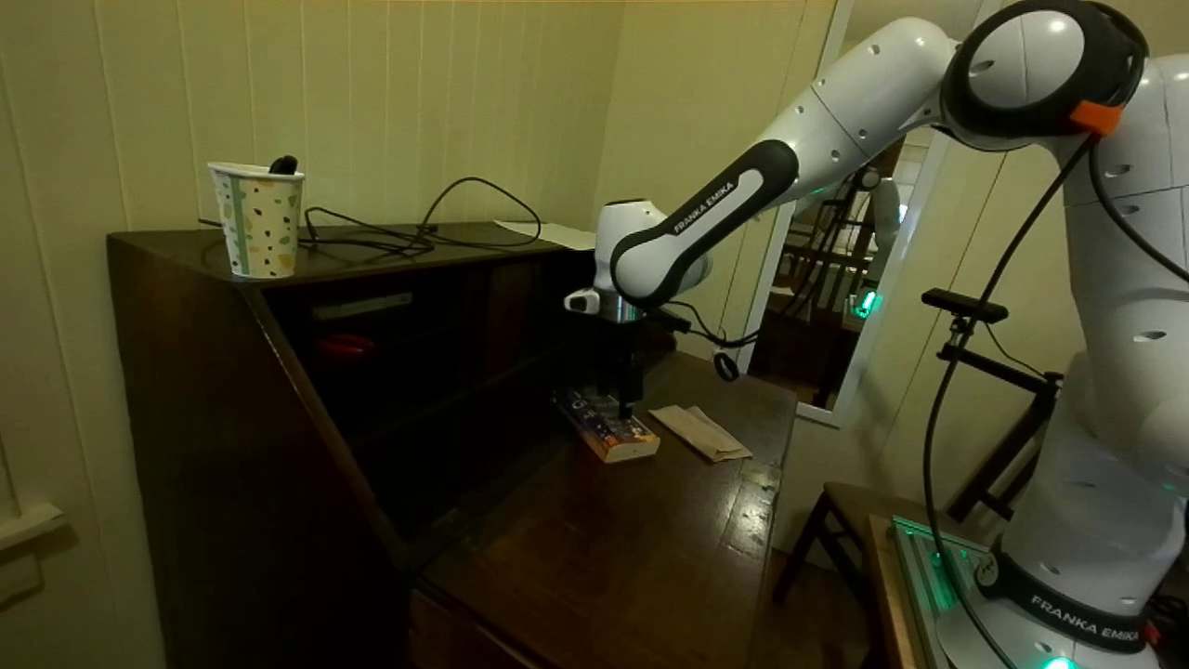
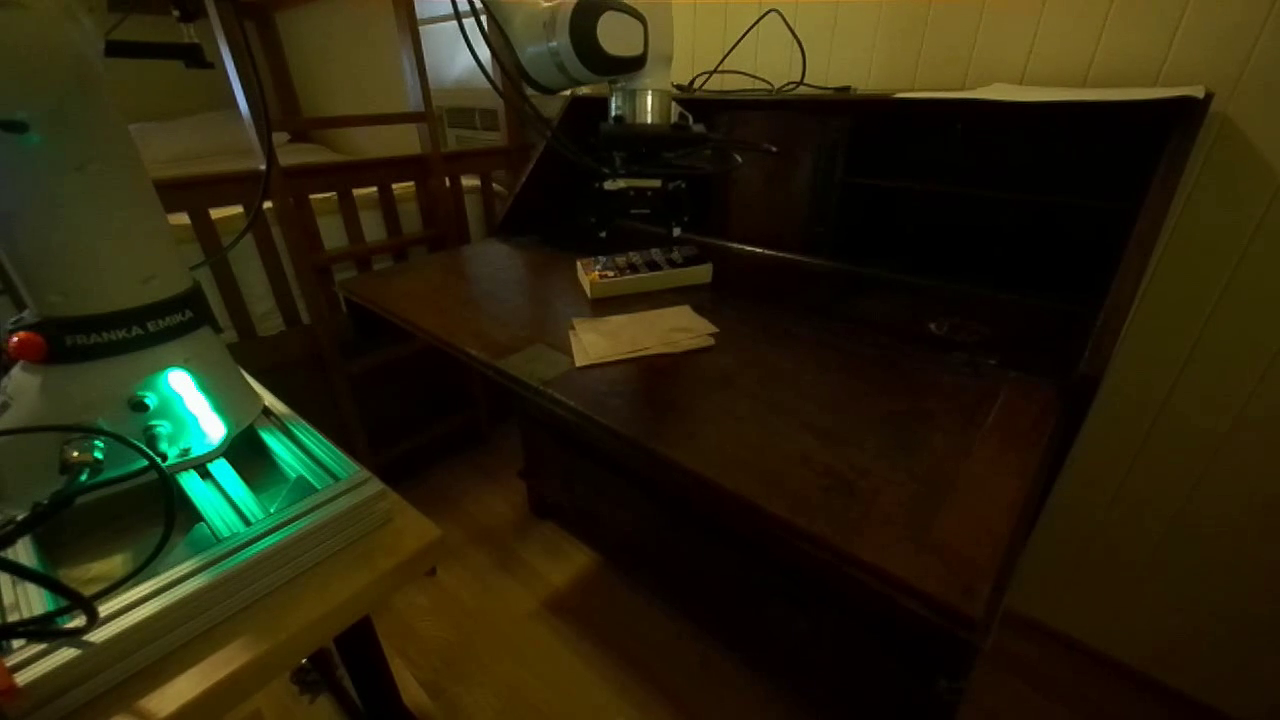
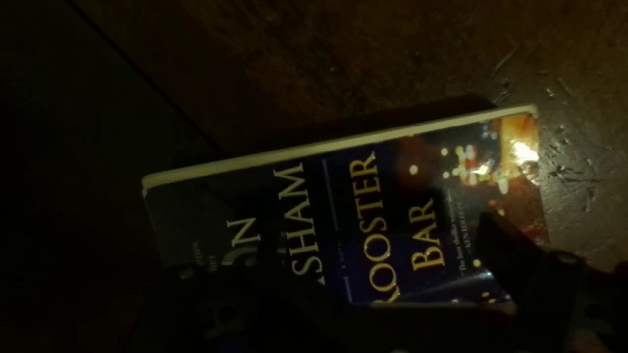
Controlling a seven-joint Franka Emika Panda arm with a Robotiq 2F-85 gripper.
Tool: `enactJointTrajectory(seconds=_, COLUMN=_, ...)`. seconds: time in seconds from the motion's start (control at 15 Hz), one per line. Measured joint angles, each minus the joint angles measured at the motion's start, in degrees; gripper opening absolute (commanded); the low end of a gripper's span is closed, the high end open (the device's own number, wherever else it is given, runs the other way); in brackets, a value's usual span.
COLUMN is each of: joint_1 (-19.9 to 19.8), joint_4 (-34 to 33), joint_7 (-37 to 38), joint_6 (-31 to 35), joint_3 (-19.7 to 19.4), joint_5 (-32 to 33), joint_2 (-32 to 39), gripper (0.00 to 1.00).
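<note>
gripper [image 2: 640,231] positioned over book [image 1: 604,433], jaws spread, nothing pinched | in an exterior view: book laid flat on tabletop [image 1: 604,557], just left of paper [image 1: 703,435] | risk: book could be skidded if struck off-centre, edges being dimly lit | leftward reach hemmed by hutch [image 1: 204,400], topped by cup [image 1: 260,228], cable [image 1: 418,243]

dim throughout | in an exterior view: green base light [image 2: 195,405] glares at 9 o'clock | wrist view: murky, softly blurred; book [image 3: 343,211] glaring at 3 o'clock
</note>
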State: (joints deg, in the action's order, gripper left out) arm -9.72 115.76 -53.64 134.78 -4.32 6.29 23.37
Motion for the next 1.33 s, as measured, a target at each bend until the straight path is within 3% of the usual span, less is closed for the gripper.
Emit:
enactJointTrajectory(seconds=0.27, joint_1=2.1, joint_4=-2.6, joint_7=4.2, joint_6=-0.4, joint_3=0.0, joint_5=4.3, joint_2=3.5, gripper=1.0)
enactJointTrajectory(seconds=0.6, joint_1=3.7, joint_4=-6.8, joint_7=5.4, joint_6=-7.1, joint_3=0.7, joint_5=8.3, joint_2=6.2, gripper=1.0)
enactJointTrajectory(seconds=1.33, joint_1=12.3, joint_4=-11.9, joint_7=-3.2, joint_6=-23.5, joint_3=11.8, joint_5=9.0, joint_2=9.6, gripper=1.0)
